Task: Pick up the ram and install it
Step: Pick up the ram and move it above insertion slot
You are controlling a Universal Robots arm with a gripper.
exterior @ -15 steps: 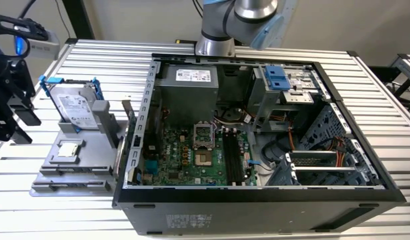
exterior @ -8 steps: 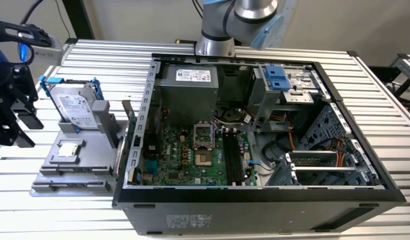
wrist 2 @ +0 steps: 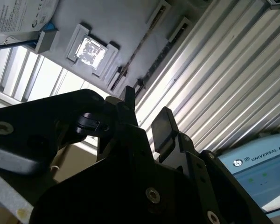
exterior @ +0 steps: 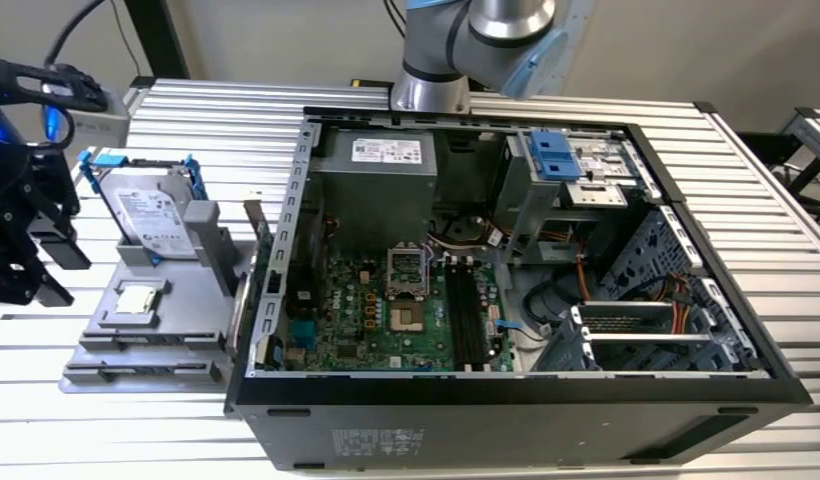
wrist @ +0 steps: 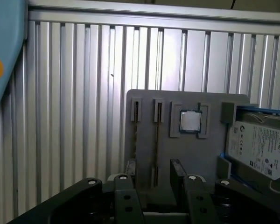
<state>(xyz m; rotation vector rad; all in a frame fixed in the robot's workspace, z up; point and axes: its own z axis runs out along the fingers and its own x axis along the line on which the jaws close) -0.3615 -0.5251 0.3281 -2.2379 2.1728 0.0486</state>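
Observation:
The ram (wrist: pixel 157 135) stands on edge in a long slot of the grey holder (wrist: pixel 210 154), showing as a thin brownish strip; in the second wrist view the ram (wrist 2: pixel 141 45) is a thin line in the holder (wrist 2: pixel 126 23). My gripper (wrist: pixel 154 171) is open, its black fingers high above the table, apart from the strip. The gripper (wrist 2: pixel 145 112) shows the same gap there. In the exterior view my gripper (exterior: pixel 39 265) hangs at the left, beside the holder (exterior: pixel 183 325). The motherboard's black slots (exterior: pixel 470 315) lie inside the open case.
On the holder sit a square silver processor (wrist: pixel 190 121) and a hard drive (wrist: pixel 259 144) with blue brackets. The open computer case (exterior: pixel 517 390) stands on the exterior view's right of the holder, its wall close to it. Ribbed aluminium table (wrist: pixel 74 93) surrounds everything.

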